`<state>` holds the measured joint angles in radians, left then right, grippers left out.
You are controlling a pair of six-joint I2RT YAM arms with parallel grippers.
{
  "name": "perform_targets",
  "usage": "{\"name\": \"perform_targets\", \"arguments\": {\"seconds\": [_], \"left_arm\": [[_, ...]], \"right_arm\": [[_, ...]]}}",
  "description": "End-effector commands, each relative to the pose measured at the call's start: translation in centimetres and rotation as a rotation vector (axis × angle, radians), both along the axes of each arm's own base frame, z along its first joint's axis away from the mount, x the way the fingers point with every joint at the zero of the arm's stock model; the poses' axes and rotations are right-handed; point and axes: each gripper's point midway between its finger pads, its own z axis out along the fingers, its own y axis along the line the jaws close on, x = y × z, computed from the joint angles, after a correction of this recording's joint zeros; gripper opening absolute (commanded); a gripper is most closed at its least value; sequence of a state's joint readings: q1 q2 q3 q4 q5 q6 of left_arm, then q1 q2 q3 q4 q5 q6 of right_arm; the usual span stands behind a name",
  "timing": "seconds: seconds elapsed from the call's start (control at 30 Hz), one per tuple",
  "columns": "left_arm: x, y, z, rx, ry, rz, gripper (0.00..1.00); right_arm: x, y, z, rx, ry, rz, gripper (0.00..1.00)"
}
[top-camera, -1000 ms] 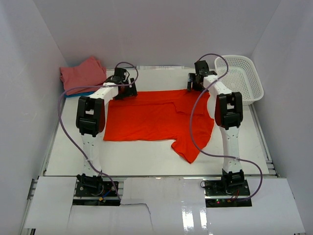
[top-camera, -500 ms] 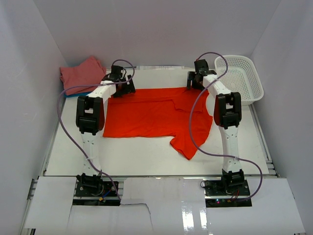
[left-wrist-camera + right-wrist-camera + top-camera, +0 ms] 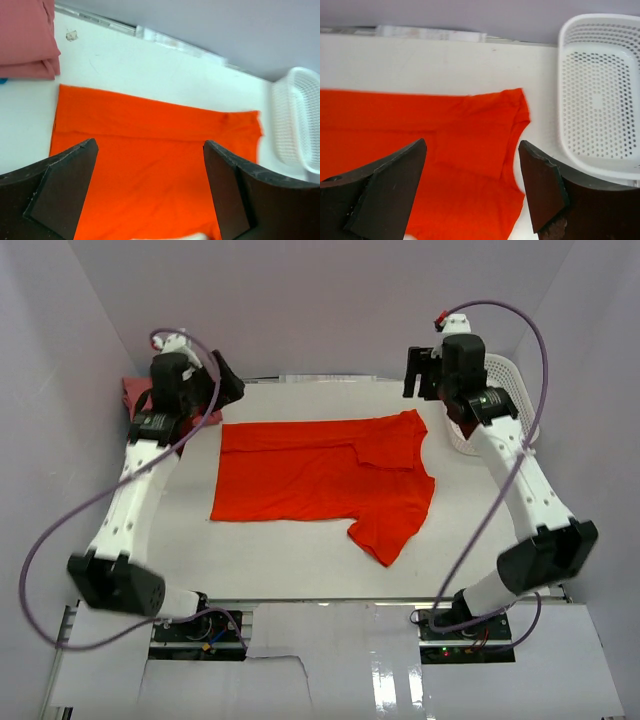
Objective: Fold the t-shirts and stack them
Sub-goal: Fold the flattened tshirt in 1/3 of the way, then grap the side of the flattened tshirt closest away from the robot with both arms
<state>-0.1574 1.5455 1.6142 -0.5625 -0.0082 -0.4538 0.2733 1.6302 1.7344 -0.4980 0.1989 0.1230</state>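
The bright orange-red t-shirt (image 3: 315,475) lies spread flat mid-table, its far strip folded over and one sleeve (image 3: 385,535) pointing toward the near edge. It fills the lower half of the left wrist view (image 3: 150,145) and of the right wrist view (image 3: 445,150). The folded salmon-pink t-shirt (image 3: 25,40) sits at the back left, mostly hidden behind my left arm from above (image 3: 132,392). A sliver of blue (image 3: 2,80) shows under it. My left gripper (image 3: 222,380) (image 3: 150,190) and right gripper (image 3: 418,372) (image 3: 472,185) hang open and empty, raised above the shirt's far corners.
A white mesh basket (image 3: 510,390) (image 3: 600,90) (image 3: 297,120) stands at the back right, close beside my right arm. White walls close in the table on the left, back and right. Purple cables loop out from both arms.
Both arms have lifted up and back from the orange-red shirt's far edge, elbows swung outward. The shirt now lies flat with a straight far edge.
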Motion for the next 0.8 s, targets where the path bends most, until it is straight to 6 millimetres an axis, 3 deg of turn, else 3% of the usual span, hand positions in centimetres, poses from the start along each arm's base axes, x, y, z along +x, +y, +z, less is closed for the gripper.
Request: {"name": "perform_targets", "arguments": {"seconds": [0.0,0.03,0.07,0.1,0.17,0.2,0.27,0.3,0.33,0.4,0.53,0.63,0.77], "left_arm": [[-6.7,0.8,-1.0,-0.069,0.007,0.028,0.98],[-7.7,0.6,-1.5,-0.107,0.008,0.034,0.98],[-9.3,0.2,-4.5,-0.127,0.070,0.017,0.98],[-10.7,0.2,-4.1,-0.152,0.049,0.017,0.98],[-12.2,-0.1,-5.4,-0.207,0.071,0.030,0.98],[-13.5,0.1,-6.7,-0.217,0.084,0.041,0.98],[-14.5,0.5,-7.7,-0.249,0.097,0.078,0.98],[-15.2,0.6,-9.1,-0.256,0.119,0.092,0.98],[-15.8,0.6,-9.0,-0.271,0.105,0.096,0.98],[-16.6,0.8,-10.8,-0.303,0.141,0.130,0.98],[-17.6,0.6,-13.2,-0.360,0.194,0.170,0.98],[-18.1,0.7,-14.9,-0.407,0.244,0.225,0.98],[-18.4,0.2,-17.1,-0.460,0.291,0.245,0.98]], "right_arm": [[-6.5,3.4,-3.8,-0.117,0.092,0.122,0.80],[-7.8,3.8,-4.3,-0.133,0.101,0.135,0.80],[-9.6,3.8,-3.5,-0.129,0.081,0.150,0.80],[-11.4,4.3,-5.7,-0.155,0.132,0.180,0.80],[-14.1,4.3,-5.5,-0.131,0.127,0.206,0.79],[-15.8,4.5,-7.4,-0.147,0.171,0.236,0.79],[-18.1,4.6,-7.3,-0.109,0.174,0.275,0.79],[-19.2,4.9,-7.8,-0.106,0.195,0.301,0.79],[-20.6,4.6,-9.1,-0.119,0.245,0.314,0.79],[-23.0,5.6,-10.0,-0.103,0.288,0.376,0.76],[-27.3,5.3,-15.3,-0.199,0.412,0.401,0.75],[-30.1,5.7,-17.5,-0.214,0.459,0.434,0.75],[-32.1,6.8,-18.5,-0.216,0.465,0.489,0.75]]}}
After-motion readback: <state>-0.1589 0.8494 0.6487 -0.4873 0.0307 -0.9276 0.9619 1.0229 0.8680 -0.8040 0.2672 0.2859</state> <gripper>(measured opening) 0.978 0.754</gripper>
